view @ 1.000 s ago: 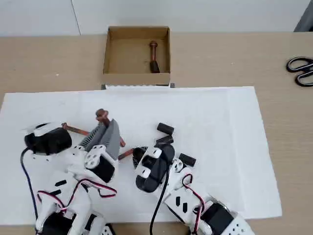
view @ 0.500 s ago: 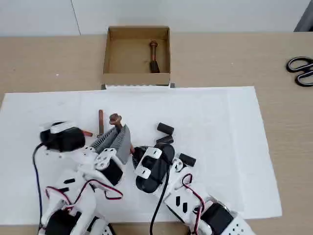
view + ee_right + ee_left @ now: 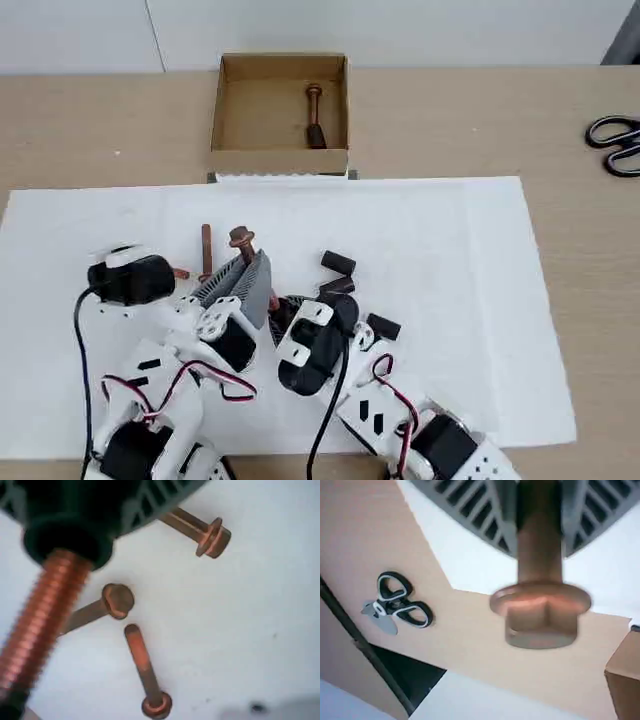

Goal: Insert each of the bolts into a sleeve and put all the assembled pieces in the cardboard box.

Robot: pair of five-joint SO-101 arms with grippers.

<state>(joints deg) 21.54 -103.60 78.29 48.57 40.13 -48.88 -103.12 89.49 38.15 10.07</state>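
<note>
Left arm [image 3: 150, 350] sits folded low, well short of the box [image 3: 280, 160]. Left gripper [image 3: 242, 265] points toward the box, jaws clamped on a bolt [image 3: 240, 238] shank with the head sticking out past the tips. Right arm [image 3: 400, 410] is alongside, also folded low. Right gripper [image 3: 282, 312] angles in toward the left gripper, jaws closed on a sleeve [image 3: 65, 542]. The two grippers are just beside each other.

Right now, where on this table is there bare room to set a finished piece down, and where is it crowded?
Free: the white sheet from the loose sleeves to its right edge; the table between cardboard box and scissors. Crowded: around the left gripper, shut on a bolt, and the right gripper, shut on a sleeve, amid loose bolts.
</note>
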